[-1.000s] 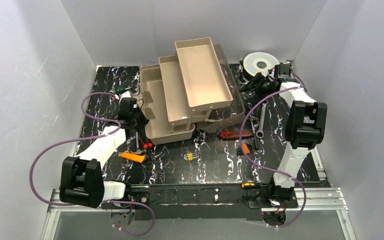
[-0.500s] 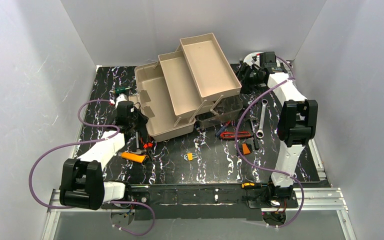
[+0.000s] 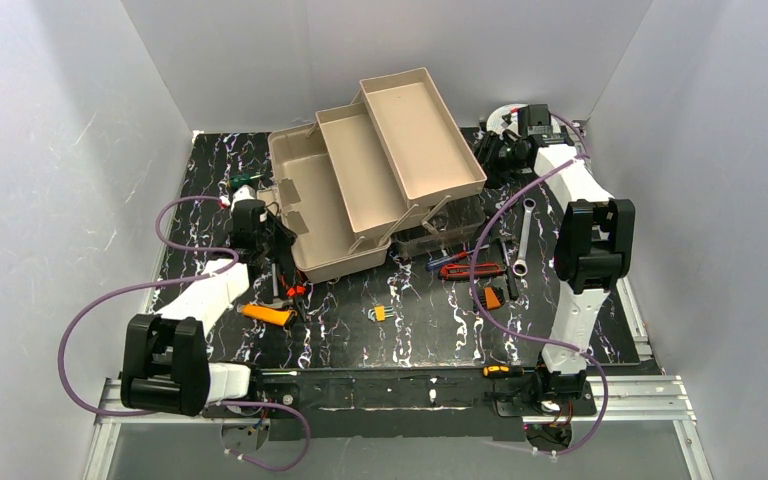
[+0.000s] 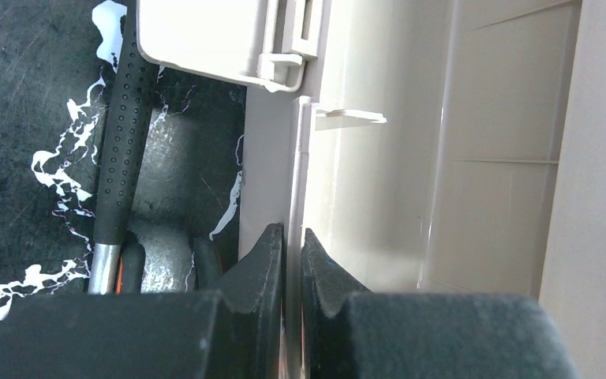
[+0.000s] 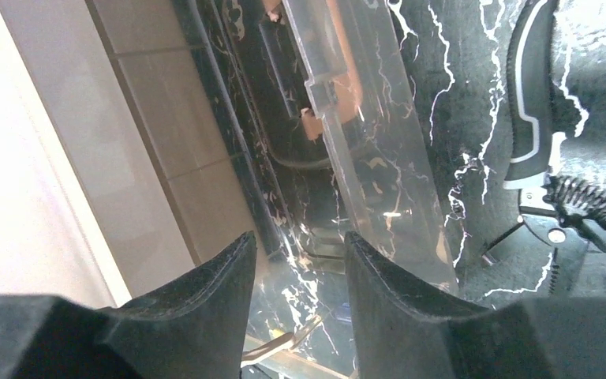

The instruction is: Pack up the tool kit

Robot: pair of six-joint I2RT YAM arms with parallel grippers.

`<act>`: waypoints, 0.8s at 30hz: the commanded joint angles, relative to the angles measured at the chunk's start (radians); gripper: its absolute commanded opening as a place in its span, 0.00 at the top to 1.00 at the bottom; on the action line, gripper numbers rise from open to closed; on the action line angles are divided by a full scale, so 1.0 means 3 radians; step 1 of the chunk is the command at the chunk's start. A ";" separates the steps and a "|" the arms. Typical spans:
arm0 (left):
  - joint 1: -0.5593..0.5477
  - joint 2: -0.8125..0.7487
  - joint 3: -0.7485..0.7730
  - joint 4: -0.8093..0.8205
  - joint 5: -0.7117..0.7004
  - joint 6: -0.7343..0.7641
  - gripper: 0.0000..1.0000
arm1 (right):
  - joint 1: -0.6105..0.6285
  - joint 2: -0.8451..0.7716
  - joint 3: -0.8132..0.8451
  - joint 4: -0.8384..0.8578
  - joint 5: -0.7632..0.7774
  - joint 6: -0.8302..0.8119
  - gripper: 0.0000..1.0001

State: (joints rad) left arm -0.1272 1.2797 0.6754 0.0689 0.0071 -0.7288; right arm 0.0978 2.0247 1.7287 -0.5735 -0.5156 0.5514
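The taupe toolbox (image 3: 312, 215) stands open mid-table, its two beige trays (image 3: 420, 130) folded out up and to the right. Its smoky lid (image 3: 438, 236) lies open on the right side. My left gripper (image 3: 276, 250) is shut on the box's thin left wall (image 4: 293, 197), one finger on each side, next to a cream latch (image 4: 213, 35). My right gripper (image 3: 492, 155) is open at the upper tray's right end. In the right wrist view its fingers (image 5: 298, 251) hang over the translucent lid (image 5: 363, 158), with the beige tray (image 5: 63, 158) to the left.
Loose tools lie in front of the box: a red cutter (image 3: 457, 268), an orange knife (image 3: 267, 314), a silver wrench (image 3: 523, 235), a small orange tool (image 3: 492, 297) and a set of hex keys in a yellow holder (image 3: 500, 371). A black hammer handle (image 4: 122, 150) lies left of the box. The wire spool (image 3: 503, 113) sits behind my right arm.
Over the last second the toolbox has turned and its base has shifted left, held by my left gripper. My right gripper has moved left and back to the upper tray's end.
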 commanded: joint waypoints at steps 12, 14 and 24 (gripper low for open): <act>0.0015 0.0977 0.0698 0.0469 0.0982 0.0297 1.00 | 0.0003 -0.0710 -0.1060 0.0507 0.0139 0.0258 0.51; 0.0015 0.1017 0.0711 0.0532 0.1024 0.0284 1.00 | -0.0018 -0.0816 -0.1186 0.0551 0.0208 0.0290 0.51; 0.0015 0.0722 0.0754 0.0233 0.0727 0.0441 0.65 | -0.0162 -0.1244 -0.1395 0.0625 0.0434 0.0463 0.41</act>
State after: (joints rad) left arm -0.1123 1.5650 0.8932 0.1707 0.1890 -0.5785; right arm 0.0696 1.7206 1.2842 -0.4267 -0.4225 0.6533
